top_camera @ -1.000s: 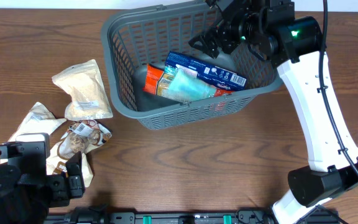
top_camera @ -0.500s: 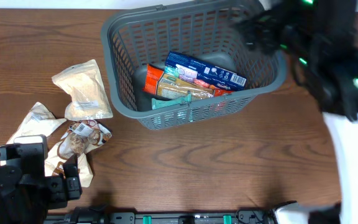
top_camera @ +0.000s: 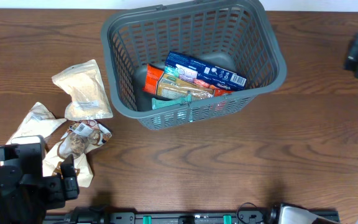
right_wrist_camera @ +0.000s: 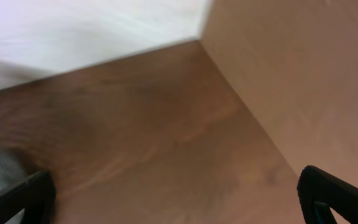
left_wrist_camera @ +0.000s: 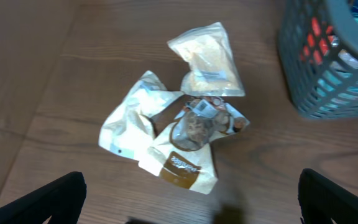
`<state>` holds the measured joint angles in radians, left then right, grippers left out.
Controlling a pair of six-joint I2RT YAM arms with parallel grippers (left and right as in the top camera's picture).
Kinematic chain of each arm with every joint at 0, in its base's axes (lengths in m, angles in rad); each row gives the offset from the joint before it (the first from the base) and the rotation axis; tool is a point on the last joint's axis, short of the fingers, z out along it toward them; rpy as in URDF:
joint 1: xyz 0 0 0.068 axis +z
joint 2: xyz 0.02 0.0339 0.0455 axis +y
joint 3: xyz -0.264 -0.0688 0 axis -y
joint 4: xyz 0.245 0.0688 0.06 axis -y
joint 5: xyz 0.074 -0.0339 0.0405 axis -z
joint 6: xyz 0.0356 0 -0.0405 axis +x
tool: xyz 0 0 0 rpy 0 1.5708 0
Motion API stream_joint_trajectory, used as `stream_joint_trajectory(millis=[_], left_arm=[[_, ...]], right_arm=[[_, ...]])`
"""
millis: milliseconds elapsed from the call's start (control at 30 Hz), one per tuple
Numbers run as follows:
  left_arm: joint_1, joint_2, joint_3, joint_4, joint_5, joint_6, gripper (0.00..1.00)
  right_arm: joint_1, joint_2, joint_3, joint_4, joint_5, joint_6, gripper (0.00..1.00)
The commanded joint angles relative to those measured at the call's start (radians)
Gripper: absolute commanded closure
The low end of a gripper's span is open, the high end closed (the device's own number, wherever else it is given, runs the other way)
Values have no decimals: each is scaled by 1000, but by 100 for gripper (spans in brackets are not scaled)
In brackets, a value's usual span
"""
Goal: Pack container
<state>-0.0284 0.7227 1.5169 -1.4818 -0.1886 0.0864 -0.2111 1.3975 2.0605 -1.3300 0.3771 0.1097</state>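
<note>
Container (top_camera: 277,62) — dark grey slatted basket, thick rolled rim, solid floor — sits far centre of counter (top_camera: 241,168), slightly skewed. Inside: blue box (top_camera: 205,70) touching orange pack (top_camera: 156,79), teal pack (top_camera: 174,101) against near wall. Left of it on counter, three snack pouches: pale pouch (top_camera: 84,90) just beside wall, white pouch (top_camera: 33,121), brown-printed pouch (top_camera: 73,146). Left end effector (left_wrist_camera: 191,208) — jaws spread wide, empty, near pouches. Right end effector (right_wrist_camera: 179,202) jaws wide, empty, by counter's right edge, well apart from container.
</note>
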Motion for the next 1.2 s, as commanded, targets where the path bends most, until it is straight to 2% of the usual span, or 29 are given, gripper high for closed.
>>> stream_joint_trajectory(millis=[0, 167, 300, 633, 867, 1033, 1167], left_arm=[[-4, 0, -24, -1, -52, 2, 1], [-4, 0, -66, 12, -54, -12, 1], [-4, 0, -100, 32, -61, -20, 1], [-4, 0, -121, 91, -59, -21, 1], [-4, 0, -121, 76, -60, -20, 1], [-4, 0, -121, 75, -60, -20, 1], [-4, 0, -121, 76, -60, -19, 1]], right_arm=[[-95, -8, 0, -35, 7, 114, 1], [-182, -8, 0, -116, 7, 190, 1], [-198, -11, 0, -157, 7, 266, 1], [-198, -11, 0, -188, -28, 269, 1], [-197, -11, -84, -160, -135, 114, 11], [-196, -26, -279, -43, -152, 67, 8], [-195, -48, -449, 103, -222, -33, 7]])
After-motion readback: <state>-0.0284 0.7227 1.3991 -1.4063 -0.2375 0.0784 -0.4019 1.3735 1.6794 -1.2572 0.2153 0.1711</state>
